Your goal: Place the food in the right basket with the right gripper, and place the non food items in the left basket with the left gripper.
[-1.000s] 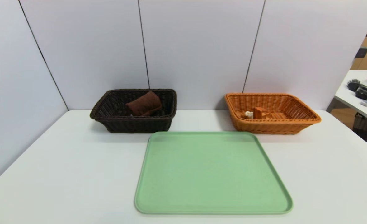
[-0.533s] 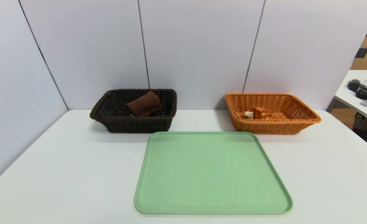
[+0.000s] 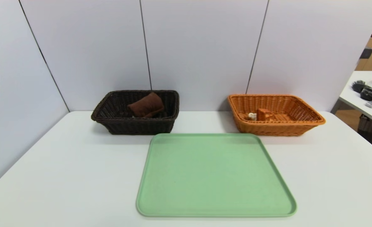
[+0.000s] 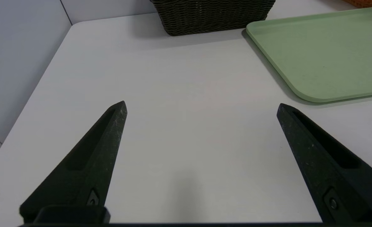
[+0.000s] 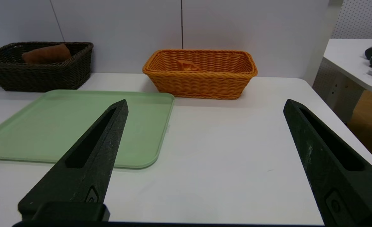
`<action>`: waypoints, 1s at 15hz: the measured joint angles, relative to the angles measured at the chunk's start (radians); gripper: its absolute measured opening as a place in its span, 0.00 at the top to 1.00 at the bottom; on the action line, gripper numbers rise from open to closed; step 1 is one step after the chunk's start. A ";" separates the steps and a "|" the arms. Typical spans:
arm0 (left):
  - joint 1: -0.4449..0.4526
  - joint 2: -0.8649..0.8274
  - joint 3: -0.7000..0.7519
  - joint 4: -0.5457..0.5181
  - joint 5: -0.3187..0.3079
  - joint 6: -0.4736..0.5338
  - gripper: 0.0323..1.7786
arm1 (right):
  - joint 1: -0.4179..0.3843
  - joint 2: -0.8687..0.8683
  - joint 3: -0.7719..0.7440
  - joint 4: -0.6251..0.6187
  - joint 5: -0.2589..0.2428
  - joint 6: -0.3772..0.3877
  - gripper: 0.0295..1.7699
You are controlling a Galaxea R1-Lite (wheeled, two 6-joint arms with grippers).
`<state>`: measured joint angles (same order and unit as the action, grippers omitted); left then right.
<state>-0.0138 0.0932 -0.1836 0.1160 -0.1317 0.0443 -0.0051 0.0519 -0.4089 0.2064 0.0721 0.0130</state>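
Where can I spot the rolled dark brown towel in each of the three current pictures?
Head view: inside the dark woven basket, the rolled dark brown towel leans right of centre.
Left wrist view: towel not visible; only the basket's outer side shows.
Right wrist view: upper left, above that basket's rim.
Shared landmark: the flat green tray.

Two wicker baskets, one dark brown [image 3: 135, 126] at far left and one orange-tan [image 3: 274, 128] at far right. One green tray [image 3: 215, 176] and one rolled brown towel [image 3: 146, 105] are visible.
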 joint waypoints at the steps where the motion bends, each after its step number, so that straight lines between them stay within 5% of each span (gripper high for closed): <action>1: 0.003 -0.012 0.023 -0.024 -0.001 -0.001 0.05 | 0.000 -0.006 0.030 -0.035 -0.001 0.000 0.04; 10: 0.011 -0.088 0.129 -0.087 -0.002 -0.017 0.05 | 0.000 -0.050 0.279 -0.214 -0.002 -0.016 0.04; 15: 0.011 -0.093 0.136 -0.087 0.000 -0.059 0.05 | 0.000 -0.052 0.368 -0.264 -0.061 -0.041 0.04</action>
<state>-0.0032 0.0000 -0.0479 0.0294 -0.1313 -0.0149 -0.0047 0.0000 -0.0409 -0.0572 0.0115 -0.0279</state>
